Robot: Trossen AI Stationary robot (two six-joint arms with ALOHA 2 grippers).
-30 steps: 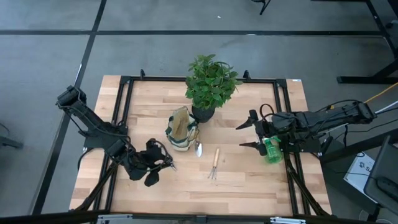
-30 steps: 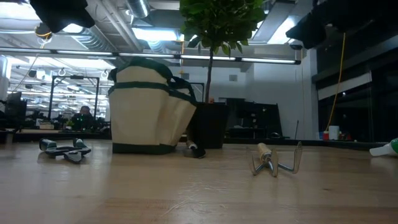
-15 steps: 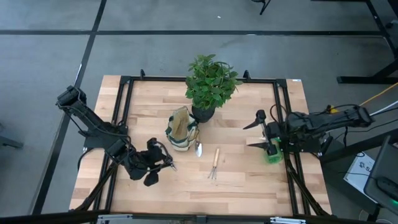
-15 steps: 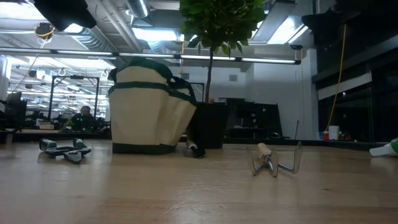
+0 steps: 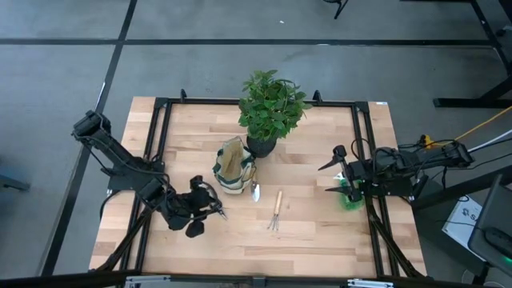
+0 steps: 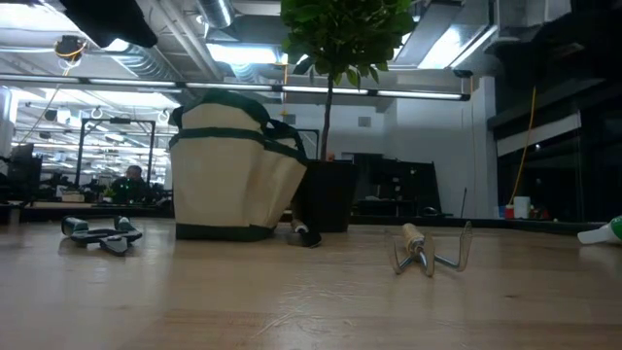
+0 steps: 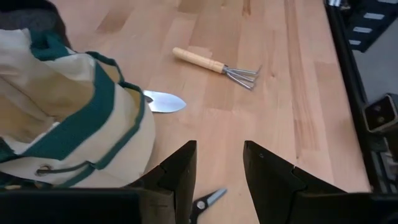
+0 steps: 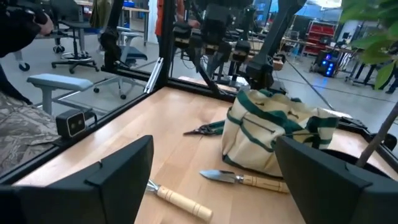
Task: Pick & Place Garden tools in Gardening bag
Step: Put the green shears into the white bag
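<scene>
The beige bag with green trim (image 5: pixel 232 166) stands on its base near the table's middle, also in the low view (image 6: pixel 233 170). The trowel (image 5: pixel 256 191) and the hand fork (image 5: pixel 276 210) lie flat to its right. The pruning shears (image 6: pixel 101 233) lie on the table left of the bag; their tip shows below my left gripper's fingers (image 7: pixel 209 199). My left gripper (image 5: pixel 206 208) is open above the shears, touching nothing. The green spray bottle (image 5: pixel 350 200) lies at the right edge. My right gripper (image 5: pixel 336 172) is wide open above it, pointing toward the bag.
A leafy plant in a black pot (image 5: pixel 270 108) stands right behind the bag. A black metal frame (image 5: pixel 364 144) runs along the table's sides. Bare wood lies between the fork and the spray bottle and along the near edge.
My right gripper has drawn back toward the table's right edge, and its arm has moved further right at the top of the low view. The tools and the bag have stayed where they were.
</scene>
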